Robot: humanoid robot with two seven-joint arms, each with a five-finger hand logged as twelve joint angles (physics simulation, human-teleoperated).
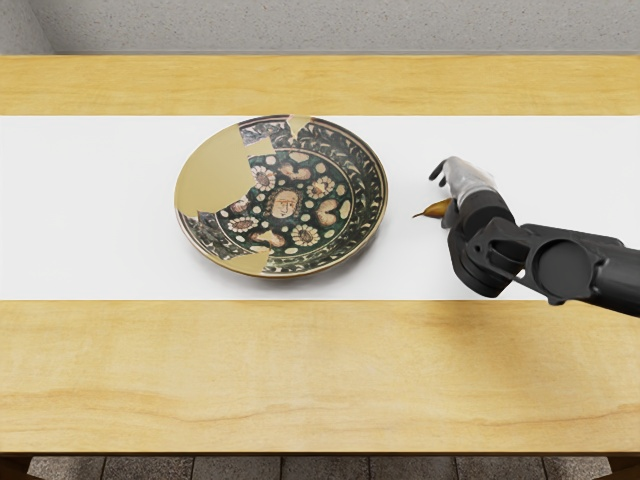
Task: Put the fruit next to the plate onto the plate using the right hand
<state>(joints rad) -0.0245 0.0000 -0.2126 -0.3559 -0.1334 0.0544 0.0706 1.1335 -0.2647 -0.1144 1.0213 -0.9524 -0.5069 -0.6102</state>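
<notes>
Fruit (436,209): 1, small and brown, on the white runner (100,200) right of the plate (379,195), apart from its rim. The long axis runs parallel to the table's (300,380) front edge, with the thin tip pointing left at the plate. A bare strip of runner lies between the tip and the rim. Plate: 1, at mid-runner. Right hand (465,183): 1, over the fruit's right end. Cannot tell whether it grips or is released.

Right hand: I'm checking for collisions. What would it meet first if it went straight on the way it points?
Likely the fruit, lying at the right hand on the side toward the plate; beyond that, the plate's rim. Depth is unclear, so it might pass above.
</notes>
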